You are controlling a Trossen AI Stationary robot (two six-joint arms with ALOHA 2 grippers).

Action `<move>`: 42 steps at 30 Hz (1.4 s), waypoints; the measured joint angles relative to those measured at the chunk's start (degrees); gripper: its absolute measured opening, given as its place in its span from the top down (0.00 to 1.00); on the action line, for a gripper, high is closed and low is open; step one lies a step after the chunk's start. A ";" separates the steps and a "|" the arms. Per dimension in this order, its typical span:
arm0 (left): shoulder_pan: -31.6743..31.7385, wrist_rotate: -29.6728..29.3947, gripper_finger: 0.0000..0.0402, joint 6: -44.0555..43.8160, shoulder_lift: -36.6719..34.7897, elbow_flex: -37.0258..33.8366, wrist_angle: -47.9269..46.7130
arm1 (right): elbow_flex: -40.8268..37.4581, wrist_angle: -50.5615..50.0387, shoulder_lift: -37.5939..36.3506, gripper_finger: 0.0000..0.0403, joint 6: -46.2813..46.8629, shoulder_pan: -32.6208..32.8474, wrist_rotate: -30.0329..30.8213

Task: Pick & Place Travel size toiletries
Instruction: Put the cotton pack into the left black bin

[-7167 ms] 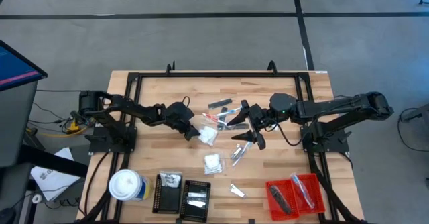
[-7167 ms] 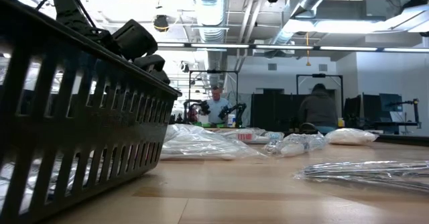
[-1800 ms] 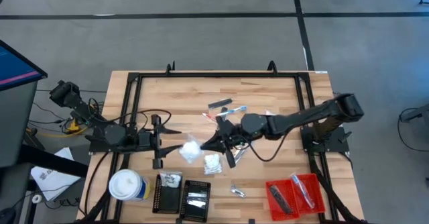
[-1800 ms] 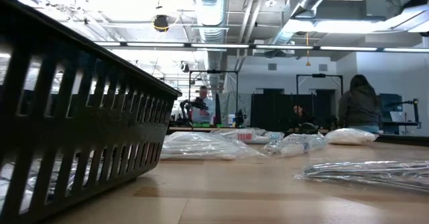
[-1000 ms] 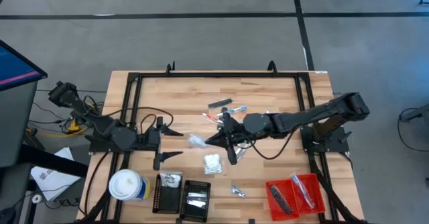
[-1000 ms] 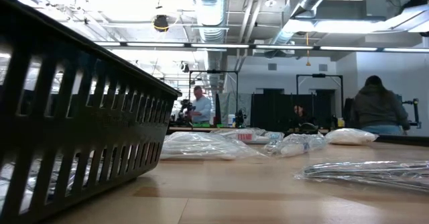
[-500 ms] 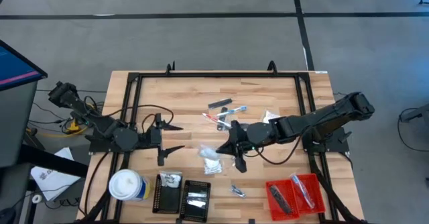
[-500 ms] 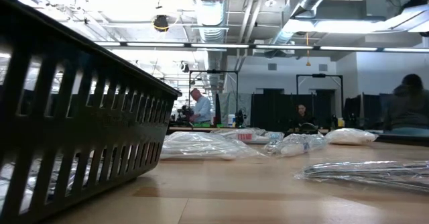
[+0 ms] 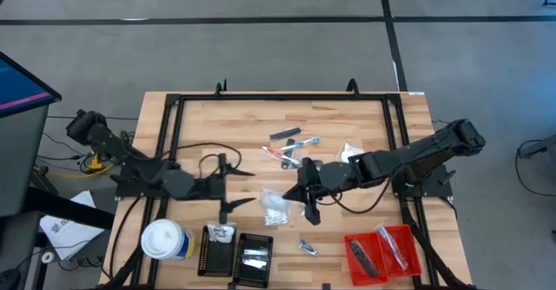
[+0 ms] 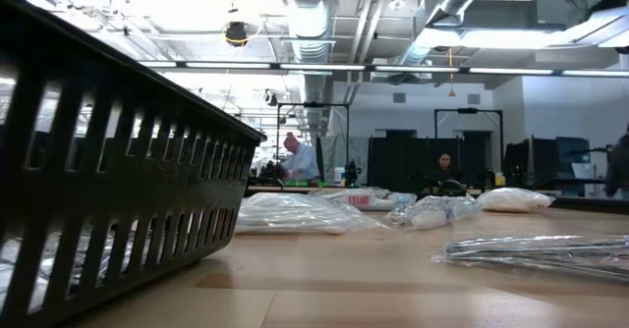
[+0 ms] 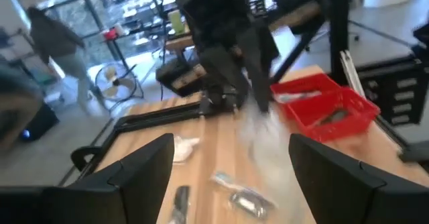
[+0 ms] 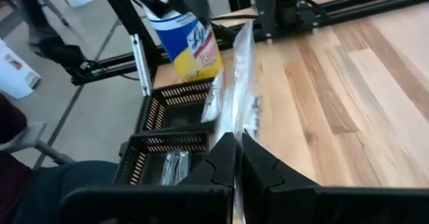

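Seen from above, a wooden table [image 9: 365,125] holds a sorting job that looks partly done. At the front left stands a round white-topped canister [image 9: 165,240], which is not one of the toiletries. Just right of it sit two black ribbed trays [image 9: 236,253], each already holding a pale packet or sachet. Above them the left gripper [image 9: 233,188] hovers with its fingers spread wide and nothing between them; it appears to be moving in to take the right gripper's packet. Right of it, near the table's middle, the right gripper [image 9: 304,194] has its fingers pinched together on a clear plastic packet [image 9: 273,201], which hangs between the two grippers, above the table and behind the black trays. Judging by this, the packet is on its way to a tray. Behind the right gripper lie loose sticks in blue, red and white with a dark bar [image 9: 291,142], and a white packet [image 9: 352,152] to their right. A small silvery sachet [image 9: 307,247] lies alone near the front edge. At the front right, a red tray [image 9: 382,253] already holds a dark bar and a clear-wrapped item. Several pieces are left to sort, and the left arm, close to the black trays, could make the drop.
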 joint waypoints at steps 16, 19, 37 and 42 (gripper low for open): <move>11.03 22.60 0.28 -7.57 25.92 42.60 -51.32 | 0.09 -2.17 0.02 1.00 1.38 2.06 2.48; 12.02 22.72 0.28 -7.63 26.50 42.62 -51.64 | 0.09 -3.25 0.02 1.00 1.20 1.85 2.78; 12.86 25.28 0.78 -10.68 26.49 42.64 -51.01 | 0.09 -3.94 0.04 1.00 1.18 0.78 4.25; 12.84 25.30 0.97 -10.69 26.49 42.64 -51.03 | 0.09 -3.82 0.04 1.00 0.92 0.80 4.25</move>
